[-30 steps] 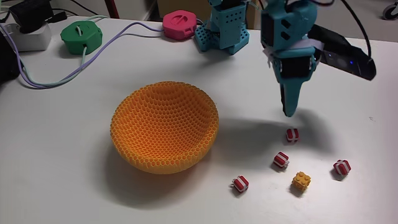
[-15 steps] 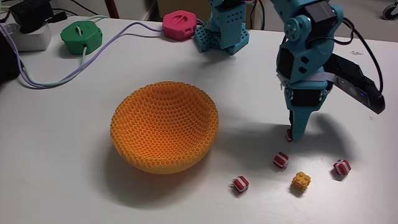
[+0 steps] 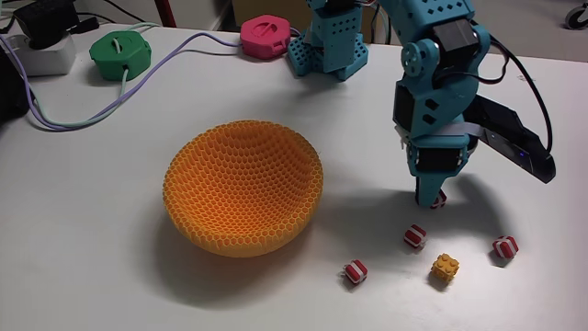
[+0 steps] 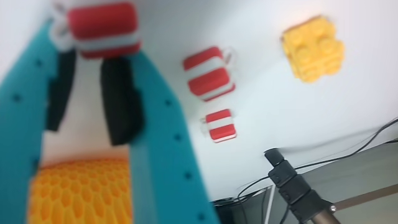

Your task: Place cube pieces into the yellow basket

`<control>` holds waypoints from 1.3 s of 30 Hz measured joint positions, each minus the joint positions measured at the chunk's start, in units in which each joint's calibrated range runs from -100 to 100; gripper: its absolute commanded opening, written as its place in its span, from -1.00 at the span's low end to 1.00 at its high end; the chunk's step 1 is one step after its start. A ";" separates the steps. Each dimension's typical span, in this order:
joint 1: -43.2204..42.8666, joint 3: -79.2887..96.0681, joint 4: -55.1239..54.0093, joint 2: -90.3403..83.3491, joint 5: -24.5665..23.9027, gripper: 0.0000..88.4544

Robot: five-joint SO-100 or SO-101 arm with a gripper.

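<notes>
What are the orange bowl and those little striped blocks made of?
The bowl looks like matte plastic: its wall is an even honeycomb mesh of one colour, possibly 3D-printed. The striped blocks seem to be smooth plastic too, with clean red and white bands. The yellow block has moulded studs, like a toy brick.

Readable text: none in either view.
Green case [image 3: 119,53]: plain top with a slot, no lettering legible.
Pink case [image 3: 266,37]: plain top with a slot, no lettering legible.
Arm [image 3: 441,83]: teal shell, no brand or number legible.
Red striped blocks [image 4: 209,73]: white bands only, no characters.
Yellow block [image 4: 313,48]: studs, any marks on them too blurred to read.
Bowl [image 3: 243,188]: honeycomb mesh, no label.
</notes>
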 measured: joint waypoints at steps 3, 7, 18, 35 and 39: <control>-0.87 0.00 1.55 0.00 -0.10 -0.40; -1.16 0.00 3.33 0.00 -0.15 -0.43; -7.06 0.00 2.66 0.00 0.78 -0.53; -2.61 -1.38 1.11 0.89 3.13 -1.00; -0.58 -8.08 7.88 -1.67 3.86 -1.00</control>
